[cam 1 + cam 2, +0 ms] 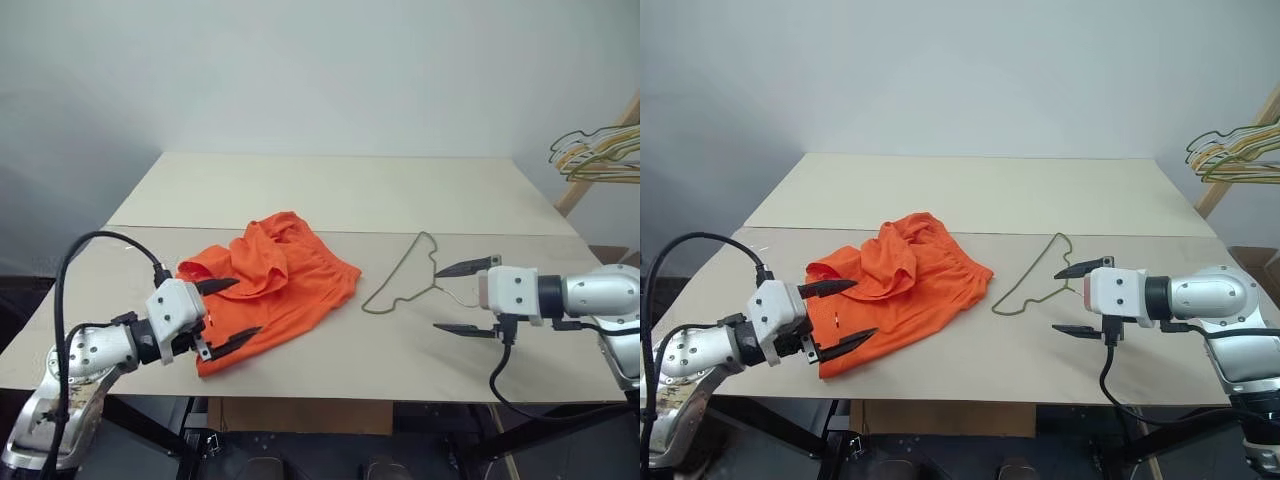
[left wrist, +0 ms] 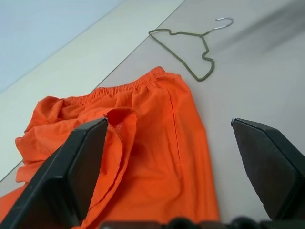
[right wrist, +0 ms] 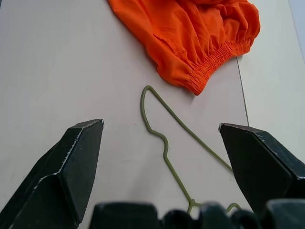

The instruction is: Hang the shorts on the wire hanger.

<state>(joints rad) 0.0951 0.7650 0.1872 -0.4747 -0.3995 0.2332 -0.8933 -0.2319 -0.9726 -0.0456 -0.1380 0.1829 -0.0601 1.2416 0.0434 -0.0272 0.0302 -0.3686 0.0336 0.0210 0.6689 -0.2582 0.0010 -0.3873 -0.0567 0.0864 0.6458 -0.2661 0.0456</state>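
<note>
The orange shorts [image 1: 275, 280] lie crumpled on the table [image 1: 330, 190], left of centre, with the elastic waistband [image 3: 217, 59] facing the hanger. To their right the olive wire hanger [image 1: 402, 275] lies flat, its hook nearest my right hand. My left gripper [image 1: 228, 312] hovers open over the near left corner of the shorts, holding nothing. Just right of the hanger's hook, my right gripper [image 1: 464, 298] is open and empty. In the left wrist view the shorts [image 2: 143, 143] spread between the fingers, with the hanger [image 2: 190, 47] beyond them.
A bunch of pale yellow-green and gold wire hangers [image 1: 600, 152] hangs on a wooden rack at the far right, off the table. A seam [image 1: 500, 233] crosses the tabletop under the back part of the shorts. The front edge [image 1: 400, 400] runs close under both grippers.
</note>
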